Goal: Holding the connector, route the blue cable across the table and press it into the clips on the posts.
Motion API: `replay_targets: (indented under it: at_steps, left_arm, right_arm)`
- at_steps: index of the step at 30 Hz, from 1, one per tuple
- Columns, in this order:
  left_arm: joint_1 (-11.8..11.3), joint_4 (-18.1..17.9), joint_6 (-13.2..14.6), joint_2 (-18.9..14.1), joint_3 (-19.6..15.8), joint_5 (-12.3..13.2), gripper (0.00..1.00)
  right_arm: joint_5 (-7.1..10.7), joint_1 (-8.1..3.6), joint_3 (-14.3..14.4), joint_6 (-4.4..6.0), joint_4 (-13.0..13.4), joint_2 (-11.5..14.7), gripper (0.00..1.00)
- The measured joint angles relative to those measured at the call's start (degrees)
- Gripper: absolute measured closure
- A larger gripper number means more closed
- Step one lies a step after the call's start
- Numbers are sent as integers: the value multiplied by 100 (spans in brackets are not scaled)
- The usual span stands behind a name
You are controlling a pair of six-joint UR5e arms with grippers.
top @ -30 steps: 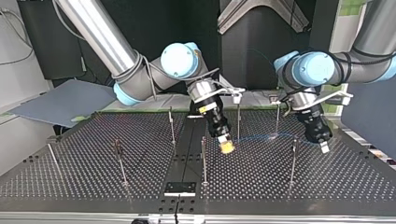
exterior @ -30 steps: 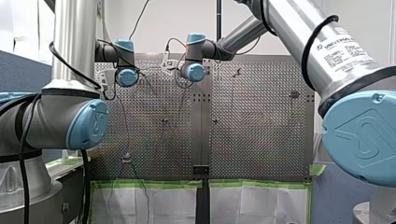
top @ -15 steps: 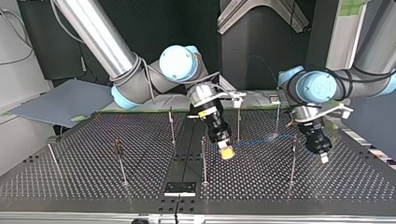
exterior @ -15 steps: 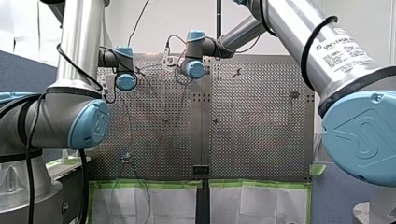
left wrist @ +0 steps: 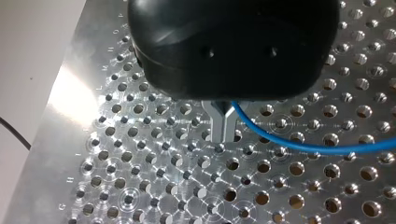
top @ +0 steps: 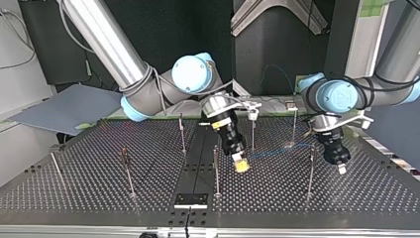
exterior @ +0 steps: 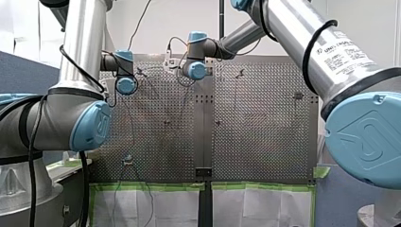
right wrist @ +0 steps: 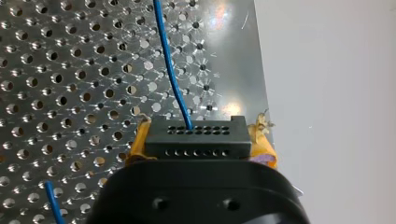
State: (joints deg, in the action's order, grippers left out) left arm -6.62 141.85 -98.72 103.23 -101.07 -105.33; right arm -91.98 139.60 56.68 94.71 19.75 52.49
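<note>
between my right gripper's [right wrist: 200,136] pads [right wrist: 138,142], black holed connector [right wrist: 196,140] trailing thin blue cable [right wrist: 170,70].

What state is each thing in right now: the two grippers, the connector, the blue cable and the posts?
right gripper: shut on the connector
connector: blue cable plugged into it
left gripper: shut on the blue cable
blue cable: strung between the two grippers
posts: upright
</note>
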Motion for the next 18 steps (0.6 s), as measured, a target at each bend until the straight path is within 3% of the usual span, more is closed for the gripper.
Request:
replay_targets:
  at_steps: [12,18]
  left_arm:
    - [-43,115,-30,84,61,-21,100]
    - [-66,148,-170,85,58,-33,100]
  right_arm:
    - [-121,-45,-390,-25,-307,-3,100]
    - [-136,-43,-451,-29,-367,-4,100]
